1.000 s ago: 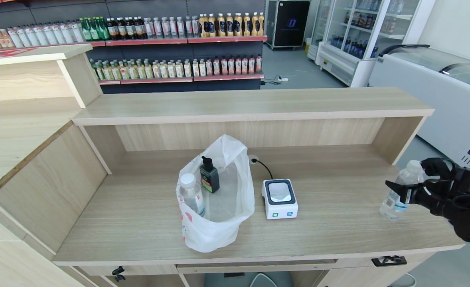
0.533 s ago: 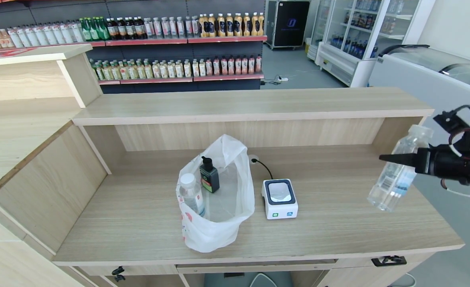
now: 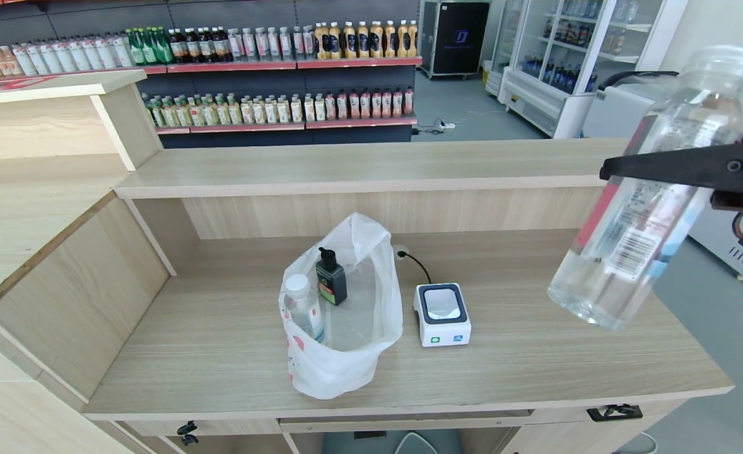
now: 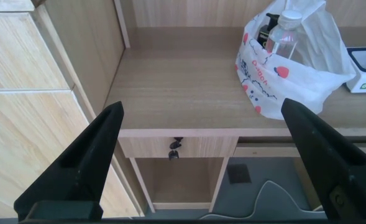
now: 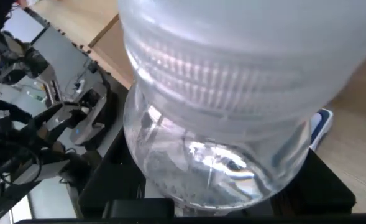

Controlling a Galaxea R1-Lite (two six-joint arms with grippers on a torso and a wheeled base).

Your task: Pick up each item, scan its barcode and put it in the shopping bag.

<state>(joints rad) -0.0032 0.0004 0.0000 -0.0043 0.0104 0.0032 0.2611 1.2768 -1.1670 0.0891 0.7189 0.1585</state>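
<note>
My right gripper point(image 3: 693, 167) is shut on a clear water bottle point(image 3: 652, 189), held tilted high above the right end of the counter, its barcode label facing me. In the right wrist view the water bottle point(image 5: 232, 106) sits close, cap end nearest. The white barcode scanner point(image 3: 442, 313) sits on the counter's middle. Left of it stands the white shopping bag point(image 3: 340, 353), holding another water bottle point(image 3: 302, 307) and a dark pump bottle point(image 3: 331, 277). My left gripper point(image 4: 201, 162) hangs open off the counter's front left, with the shopping bag point(image 4: 294, 81) beyond it.
The wooden counter point(image 3: 535, 353) has a raised back ledge point(image 3: 397, 167) and side walls. A cable point(image 3: 417, 265) runs from the scanner to the back. Bare counter lies between scanner and right edge. Shelves of drinks point(image 3: 283, 69) and fridges stand behind.
My right gripper has lifted the water bottle off the counter's right end, up and toward the head camera, tilting it. The left arm, bag and scanner have not moved.
</note>
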